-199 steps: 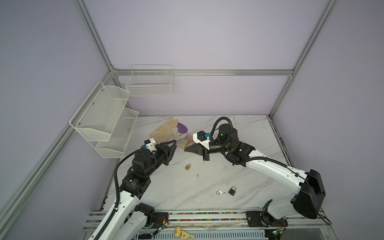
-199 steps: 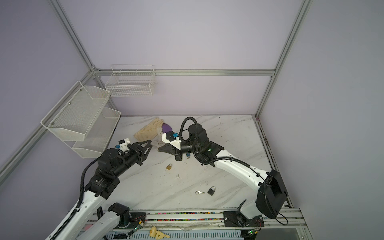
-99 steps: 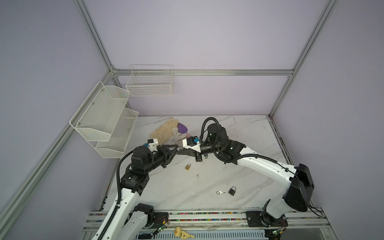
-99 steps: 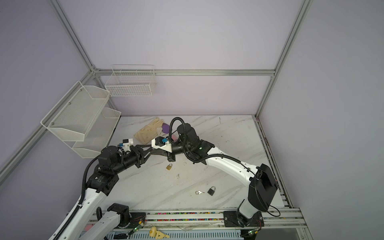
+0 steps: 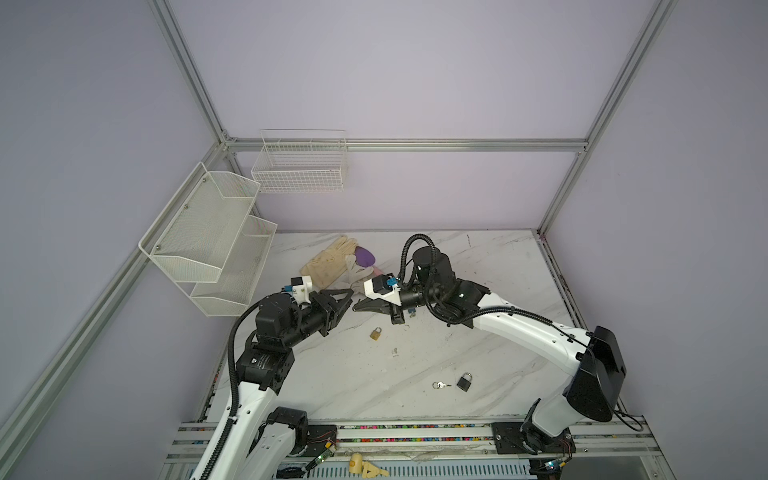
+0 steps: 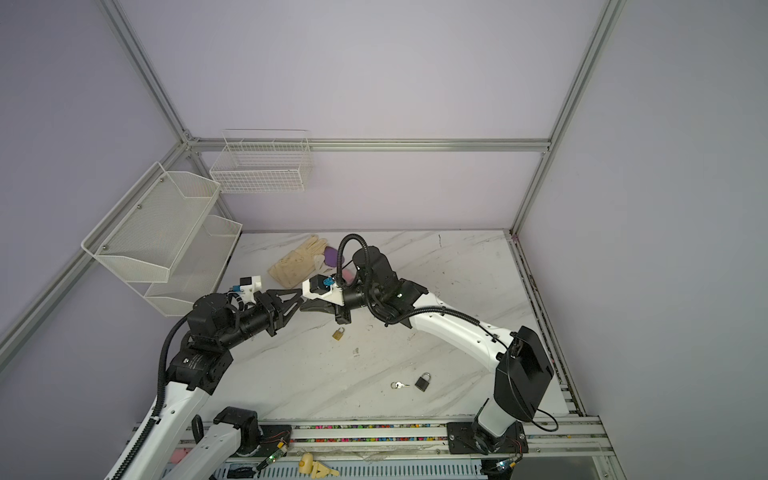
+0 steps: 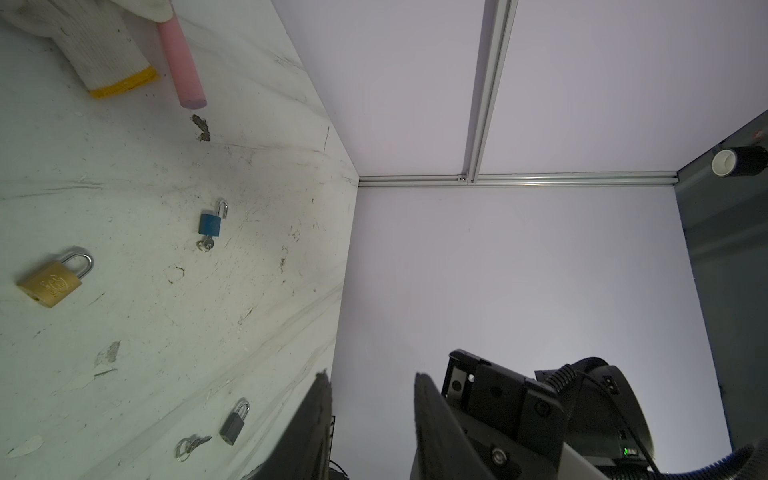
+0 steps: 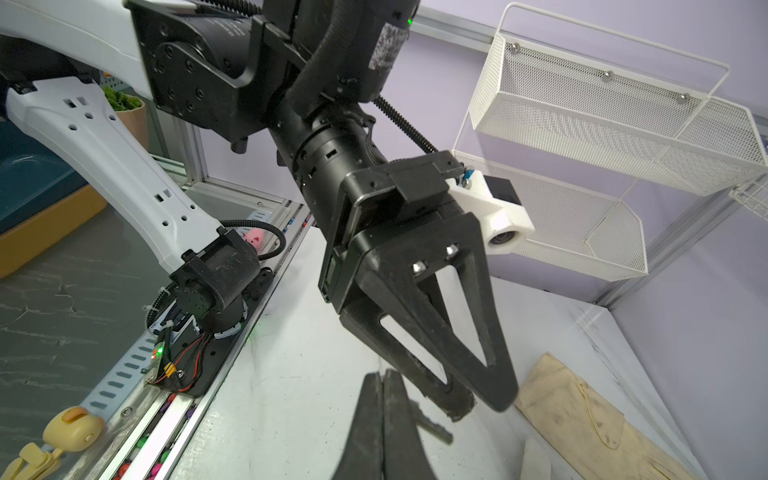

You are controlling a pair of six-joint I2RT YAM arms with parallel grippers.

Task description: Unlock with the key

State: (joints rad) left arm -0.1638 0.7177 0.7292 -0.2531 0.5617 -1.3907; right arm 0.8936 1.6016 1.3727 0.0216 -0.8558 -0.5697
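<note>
Alignment matters: near the brass lock (image 5: 375,333) my right gripper (image 8: 380,377) pinches the key (image 8: 434,428), so my half-spread left gripper (image 7: 371,376) should close squarely on it.

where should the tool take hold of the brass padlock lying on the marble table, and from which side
I'd grip the brass padlock by its squarish body, not its steel shackle. It lies flat on the white marble table, so come down from above and close across the two narrow side edges, leaving the end opposite the shackle uncovered.
</note>
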